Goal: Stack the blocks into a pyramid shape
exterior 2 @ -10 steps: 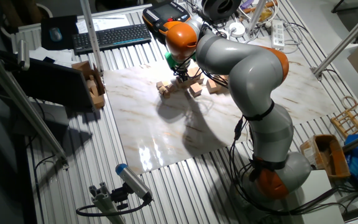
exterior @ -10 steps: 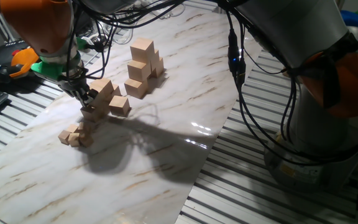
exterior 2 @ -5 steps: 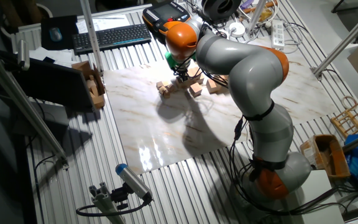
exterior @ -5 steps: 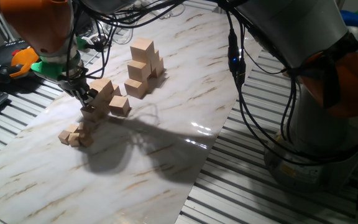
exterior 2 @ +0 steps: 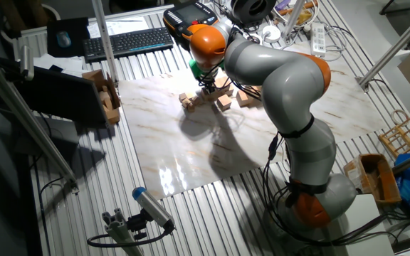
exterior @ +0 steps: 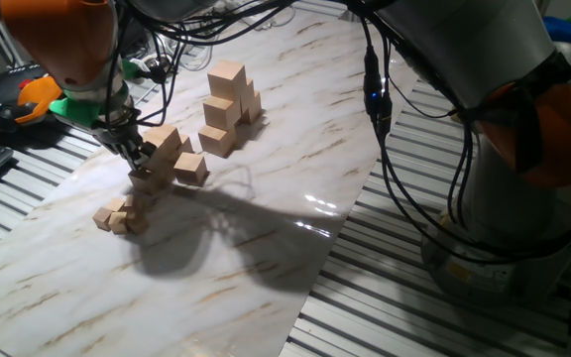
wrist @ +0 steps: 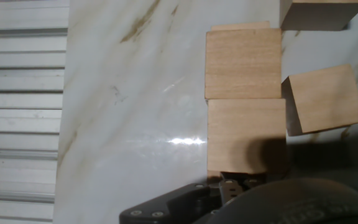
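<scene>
Reaching way over from its base, the arm is folded down low so the pincer [exterior: 137,151] sits right in the loose cluster of blocks [exterior: 171,154] near the surface's [exterior: 266,228] far-left edge in one fixed view. Whether it's actually holding a block or just parked against one, I can't tell; the fingertips are buried among the cubes, and the hand view only shows a dark bit of hardware at the bottom of the frame.

Blocks are plain pale wood, square-edged, matte, with faint grain. A second bunch [exterior: 228,104] is already stacked a few high closer to the far edge, well apart from the pincer. In the hand view two cubes [wrist: 243,99] sit touching in a line, another [wrist: 323,99] lies tilted just beside them, and a fourth [wrist: 322,14] is cut off at the top.

Some smaller cubes [exterior: 117,216] sit near the left edge. The surface is glossy marble-look sheet with tan veins and a bright glare spot.

From the other fixed view most of the blocks are visible around the pincer beneath the arm.
</scene>
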You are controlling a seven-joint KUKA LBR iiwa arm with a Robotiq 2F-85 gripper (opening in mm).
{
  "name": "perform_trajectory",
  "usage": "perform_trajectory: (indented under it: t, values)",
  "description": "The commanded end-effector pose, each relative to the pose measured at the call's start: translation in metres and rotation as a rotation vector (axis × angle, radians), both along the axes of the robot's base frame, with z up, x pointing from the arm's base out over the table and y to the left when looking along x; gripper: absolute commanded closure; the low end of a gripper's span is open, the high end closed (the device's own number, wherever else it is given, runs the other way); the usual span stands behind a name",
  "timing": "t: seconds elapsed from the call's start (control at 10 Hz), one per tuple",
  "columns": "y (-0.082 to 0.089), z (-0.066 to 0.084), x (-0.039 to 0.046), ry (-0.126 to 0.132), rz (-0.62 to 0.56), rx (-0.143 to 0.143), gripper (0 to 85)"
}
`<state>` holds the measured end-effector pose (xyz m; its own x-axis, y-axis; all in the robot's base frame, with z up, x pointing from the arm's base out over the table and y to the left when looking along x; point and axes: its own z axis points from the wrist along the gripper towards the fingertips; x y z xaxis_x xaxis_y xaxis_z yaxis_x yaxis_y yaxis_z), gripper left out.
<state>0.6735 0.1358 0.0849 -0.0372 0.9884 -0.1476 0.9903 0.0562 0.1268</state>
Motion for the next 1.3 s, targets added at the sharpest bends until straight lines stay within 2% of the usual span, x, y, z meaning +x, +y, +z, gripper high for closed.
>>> perform_trajectory:
  t: [0.0,0.4,0.8,1.0,1.2]
  values:
    - [0.000,0.000,0.0001,0.000,0.001,0.001,85.0]
    - [0.000,0.000,-0.0002,-0.001,-0.006,0.005,85.0]
    - [0.004,0.000,-0.0004,0.006,-0.027,0.035,85.0]
    - [0.008,0.006,0.0000,0.015,-0.042,0.069,85.0]
    - [0.011,0.019,0.0017,0.043,-0.062,0.125,85.0]
